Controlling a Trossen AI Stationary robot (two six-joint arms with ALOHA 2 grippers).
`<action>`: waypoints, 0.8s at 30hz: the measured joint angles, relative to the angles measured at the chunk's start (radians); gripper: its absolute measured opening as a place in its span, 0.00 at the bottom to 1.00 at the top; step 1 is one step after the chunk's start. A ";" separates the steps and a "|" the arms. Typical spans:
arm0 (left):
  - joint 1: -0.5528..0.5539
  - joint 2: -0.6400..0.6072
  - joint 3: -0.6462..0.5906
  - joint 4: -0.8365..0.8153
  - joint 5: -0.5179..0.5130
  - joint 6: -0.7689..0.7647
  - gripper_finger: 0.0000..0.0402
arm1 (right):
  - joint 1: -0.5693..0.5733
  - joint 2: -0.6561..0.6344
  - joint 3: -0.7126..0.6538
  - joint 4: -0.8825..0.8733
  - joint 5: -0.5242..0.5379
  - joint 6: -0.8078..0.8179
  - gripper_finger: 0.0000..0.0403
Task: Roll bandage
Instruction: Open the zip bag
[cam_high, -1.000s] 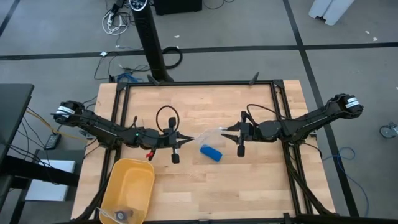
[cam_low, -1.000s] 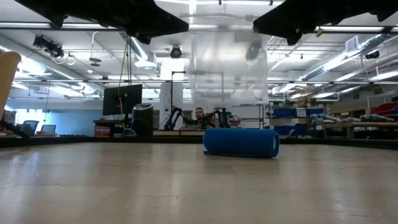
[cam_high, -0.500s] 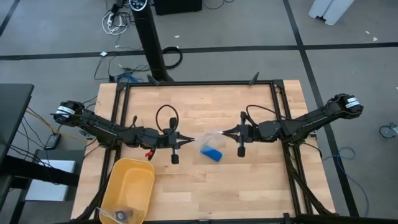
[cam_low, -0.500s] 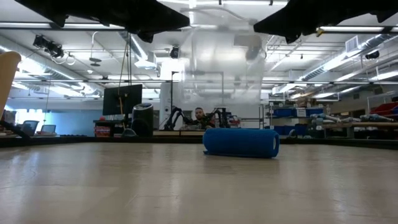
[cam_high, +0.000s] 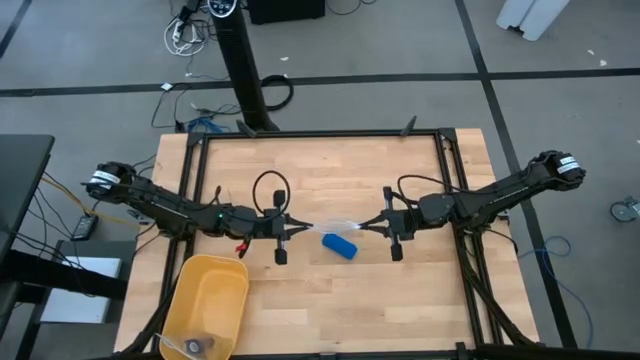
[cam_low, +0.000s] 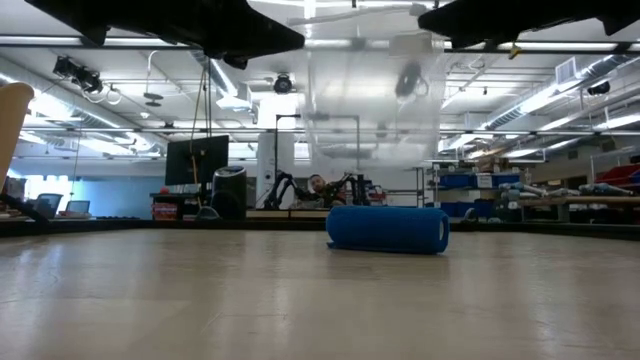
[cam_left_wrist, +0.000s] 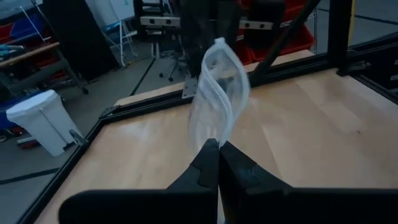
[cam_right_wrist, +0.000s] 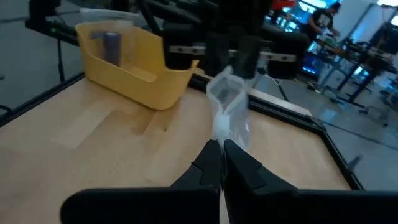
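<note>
The bandage is a compact blue roll that lies on its side on the table's middle; it also shows in the low view. No gripper touches it. Above it a clear plastic bag is stretched between my two grippers and hangs clear of the table in the low view. My left gripper is shut on the bag's left end. My right gripper is shut on its right end. Both are above the table, either side of the roll. My left gripper pinches the clear bag's near edge between its two fingers, coming level from the table's left. The bag stands out past the fingertips, lifted clear of the table. My right gripper pinches the bag's opposite edge between its two fingers, coming level from the table's right. The bag is lifted clear and bunched just past the fingertips.
A yellow plastic bin stands at the table's near left corner, with a small grey thing inside; it also shows in the right wrist view. A black frame runs round the table's edges. Bare wood lies on the far half.
My right gripper has gone a little toward the table's near edge and shut on the bag. The bag has been drawn narrower between the two grippers. The blue roll has stayed where it was.
</note>
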 joint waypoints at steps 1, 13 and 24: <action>0.006 0.000 0.005 -0.001 0.007 0.006 0.01 | -0.004 0.002 0.000 0.003 -0.007 -0.009 0.00; 0.093 0.000 0.088 -0.031 0.198 0.069 0.01 | -0.063 0.007 0.005 0.038 -0.037 -0.101 0.00; 0.118 0.100 0.176 -0.035 0.227 0.064 0.01 | -0.117 0.047 0.074 0.043 -0.133 -0.120 0.00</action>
